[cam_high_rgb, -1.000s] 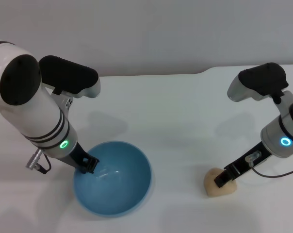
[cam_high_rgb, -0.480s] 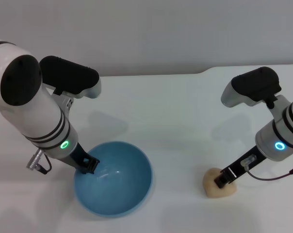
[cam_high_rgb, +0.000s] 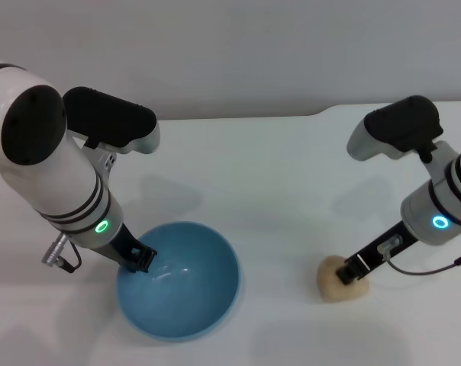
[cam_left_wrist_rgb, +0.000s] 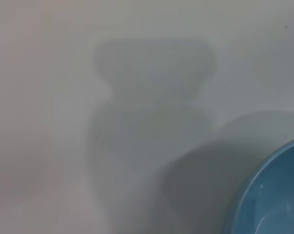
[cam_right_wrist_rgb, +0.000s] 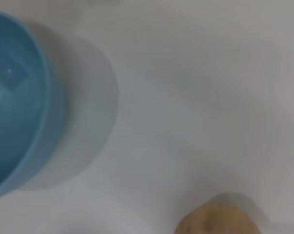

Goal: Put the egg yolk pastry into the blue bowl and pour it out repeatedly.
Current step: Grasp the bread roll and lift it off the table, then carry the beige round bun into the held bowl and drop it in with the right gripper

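The blue bowl (cam_high_rgb: 186,293) sits upright and empty on the white table at the front left. My left gripper (cam_high_rgb: 141,259) is shut on its left rim. The bowl's edge also shows in the left wrist view (cam_left_wrist_rgb: 271,195) and in the right wrist view (cam_right_wrist_rgb: 15,97). The egg yolk pastry (cam_high_rgb: 331,282), a pale tan lump, is at the front right, well apart from the bowl. My right gripper (cam_high_rgb: 353,270) is down on its top and closing on it. The pastry's top shows in the right wrist view (cam_right_wrist_rgb: 220,222).
The white table (cam_high_rgb: 276,191) stretches between the bowl and the pastry. Its back edge runs along the grey wall, with a step in it at the back right. A cable hangs from each arm near the front edge.
My right arm has shifted a little to the left and the pastry has moved slightly left with it. The left arm and the bowl have not moved.
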